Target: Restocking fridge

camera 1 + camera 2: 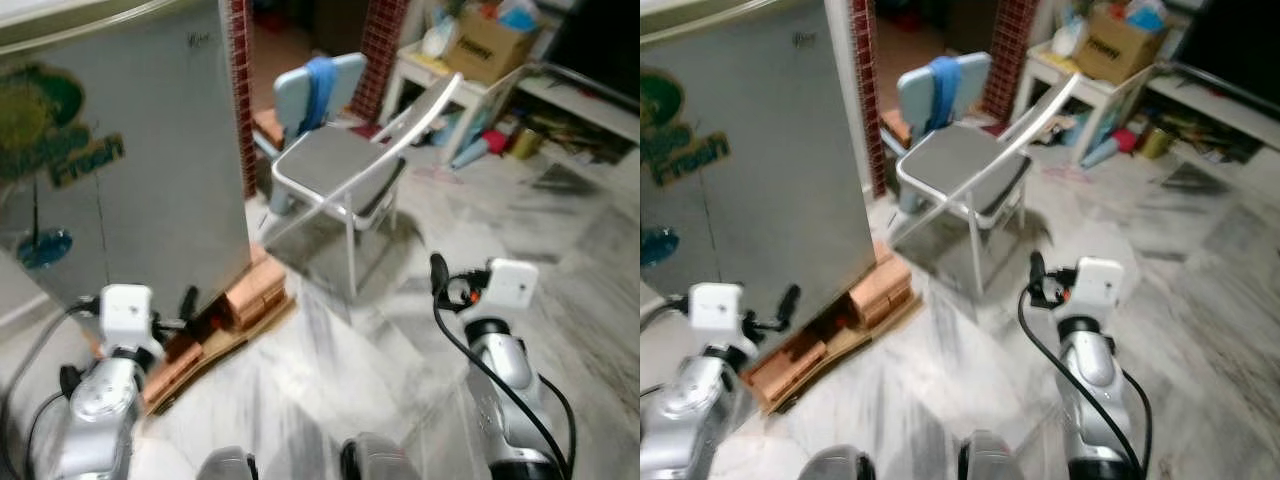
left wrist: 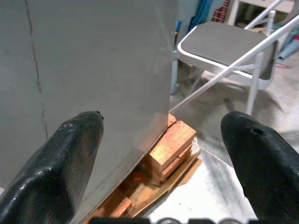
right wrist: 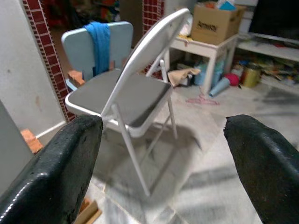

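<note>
Fridge stands at the robot's left, grey door shut, a green "Fresh" sticker on its face; it rests on stacked bricks over a flat board on the marble floor. Left end effector is raised near the fridge's lower corner, fingers spread wide apart, nothing between them; through the gap the wrist view shows the fridge side, the bricks and the folding chair. Right end effector is held out over bare floor, also wide open and empty, facing the grey folding chair just right of the fridge. Behind that chair sits a pale blue chair with a blue cloth draped over its back, beside a red brick pillar. Further back, a white table carries a cardboard box (clutter under and beside it too blurred to name). No items to stock can be made out near either end effector.
</note>
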